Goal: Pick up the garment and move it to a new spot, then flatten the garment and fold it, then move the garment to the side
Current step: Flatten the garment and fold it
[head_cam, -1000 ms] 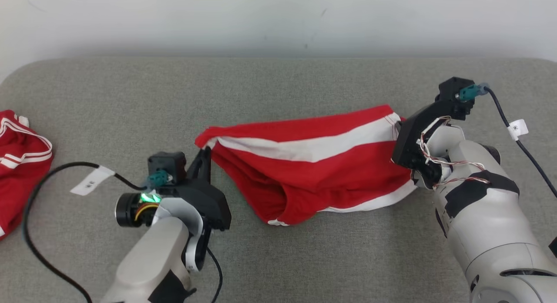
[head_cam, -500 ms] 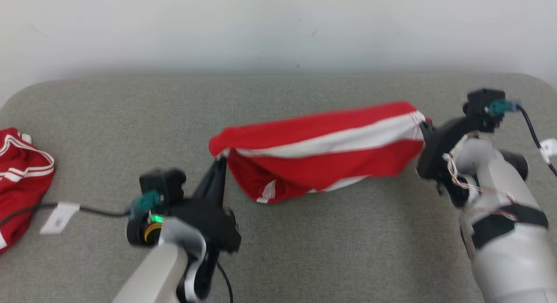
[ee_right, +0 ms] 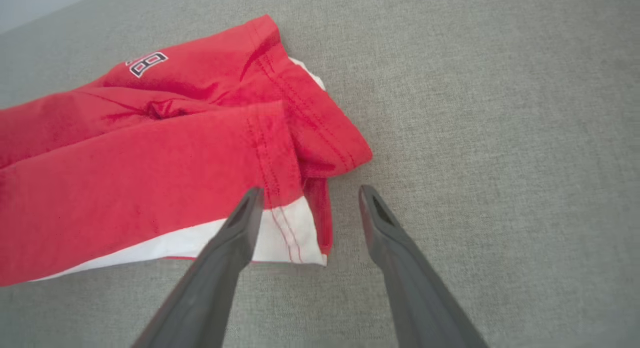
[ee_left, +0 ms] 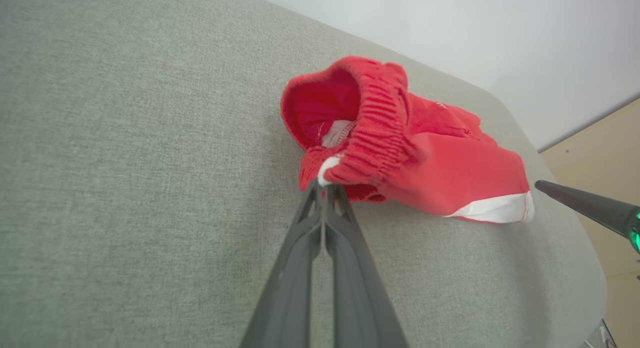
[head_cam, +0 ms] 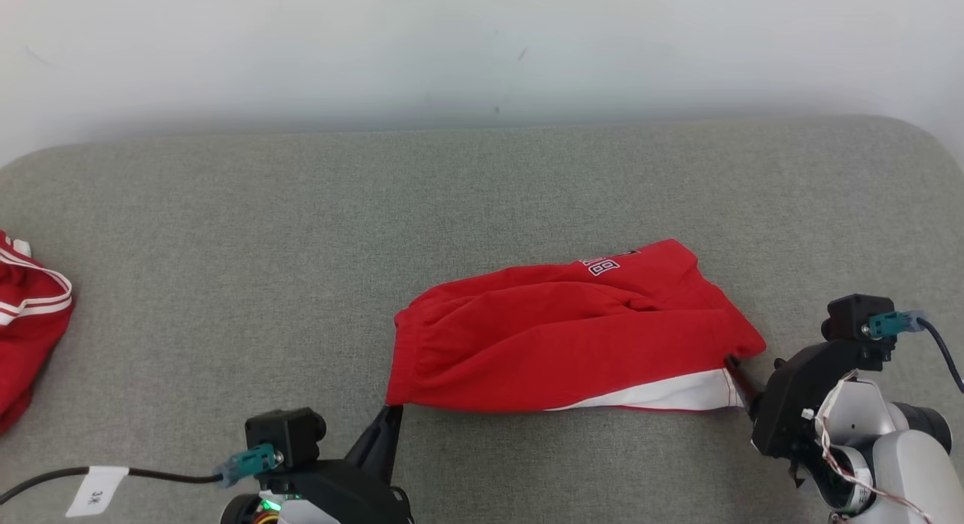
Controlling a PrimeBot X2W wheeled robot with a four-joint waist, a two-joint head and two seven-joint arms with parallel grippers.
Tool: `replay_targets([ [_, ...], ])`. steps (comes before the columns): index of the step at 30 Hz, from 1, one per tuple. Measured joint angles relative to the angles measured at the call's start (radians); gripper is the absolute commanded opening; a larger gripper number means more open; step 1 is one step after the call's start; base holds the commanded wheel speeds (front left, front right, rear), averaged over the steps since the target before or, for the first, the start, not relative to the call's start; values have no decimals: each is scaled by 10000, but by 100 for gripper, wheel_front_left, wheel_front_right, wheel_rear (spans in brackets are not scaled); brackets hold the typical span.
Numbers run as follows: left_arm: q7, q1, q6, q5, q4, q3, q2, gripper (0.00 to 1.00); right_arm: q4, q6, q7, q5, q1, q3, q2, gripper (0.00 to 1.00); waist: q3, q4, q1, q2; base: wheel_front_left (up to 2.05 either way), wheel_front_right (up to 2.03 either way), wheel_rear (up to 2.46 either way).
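The garment (head_cam: 572,343), red shorts with a white stripe along the near hem and a small number print, lies folded over on the grey table. My left gripper (head_cam: 392,412) sits at its left near corner, shut on the elastic waistband (ee_left: 372,138); in the left wrist view the gripper (ee_left: 325,184) pinches that band with its fingers together. My right gripper (ee_right: 310,193) is open, the white hem corner (ee_right: 295,238) lying loose on the table between and just beyond its fingers (ee_right: 240,223). In the head view the right gripper (head_cam: 736,375) is at the garment's right end.
Another red garment with white stripes (head_cam: 30,321) lies at the table's left edge. A black cable with a white tag (head_cam: 94,490) trails near my left wrist. The grey padded table (head_cam: 482,193) ends at a pale wall behind, and its rounded right edge (ee_left: 575,268) is close.
The garment, held up stretched between both grippers before, now lies on the table nearer the front. My right gripper has opened and let go of it. The head camera has also shifted.
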Motion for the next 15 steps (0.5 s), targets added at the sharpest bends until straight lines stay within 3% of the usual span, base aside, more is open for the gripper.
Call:
replay_targets([
  [7,35,125,40,0,29,-107,-58,0,-1315,0,755,-251,641,52,151,100,-177,-16,-1,0,0,0,0],
  [15,35,105,75,27,35,-171,-79,0,-1145,0,970,-690,895,-4,238,100,-159,1,-1,-1,0,0,0],
])
